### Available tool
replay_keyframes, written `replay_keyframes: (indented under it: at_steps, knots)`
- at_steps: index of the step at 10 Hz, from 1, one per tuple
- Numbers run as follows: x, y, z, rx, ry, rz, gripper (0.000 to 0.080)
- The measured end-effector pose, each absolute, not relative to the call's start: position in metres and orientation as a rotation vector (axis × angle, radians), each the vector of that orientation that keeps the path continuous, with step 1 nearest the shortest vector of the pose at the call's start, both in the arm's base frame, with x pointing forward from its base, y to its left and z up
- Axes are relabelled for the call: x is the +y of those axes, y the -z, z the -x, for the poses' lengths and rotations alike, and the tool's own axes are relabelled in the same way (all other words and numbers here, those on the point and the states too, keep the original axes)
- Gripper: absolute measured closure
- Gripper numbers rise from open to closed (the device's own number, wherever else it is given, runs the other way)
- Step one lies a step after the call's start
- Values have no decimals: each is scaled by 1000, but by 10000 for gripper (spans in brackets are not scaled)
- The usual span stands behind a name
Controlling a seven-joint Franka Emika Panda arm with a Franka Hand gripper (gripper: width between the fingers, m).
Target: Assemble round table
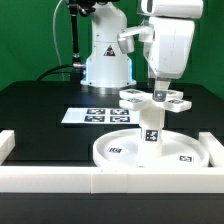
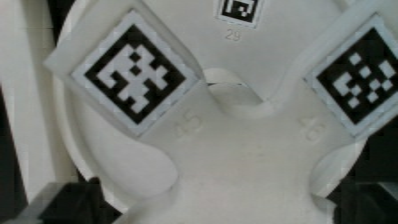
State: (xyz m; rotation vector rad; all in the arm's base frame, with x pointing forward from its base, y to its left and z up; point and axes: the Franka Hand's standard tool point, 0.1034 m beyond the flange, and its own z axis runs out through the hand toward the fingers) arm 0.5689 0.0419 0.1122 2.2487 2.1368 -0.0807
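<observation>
Hovered open-jawed — gripper (image 1: 160,92) over cross-shaped piece (image 1: 154,100) (atop post (image 1: 152,130)) — right of frame centre, disc (image 1: 150,151) below.

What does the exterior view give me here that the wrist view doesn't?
Only the exterior view shows the short white cylindrical post standing on the wide white rimmed round disc, the flat marker board and the gripper above. Only the wrist view shows the cross's central hub close up. Both show the white cross-shaped piece and its tags.
</observation>
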Motion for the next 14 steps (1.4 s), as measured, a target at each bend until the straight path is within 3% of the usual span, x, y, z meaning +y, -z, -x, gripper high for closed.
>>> replay_keyframes:
  at_steps: [6, 8, 14]
  knots:
    - [39, -105, -566, 2133, 98, -2260, 150]
    - [39, -105, -565, 2131, 105, -2267, 372]
    - [39, -105, -565, 1992, 101, -2387, 370]
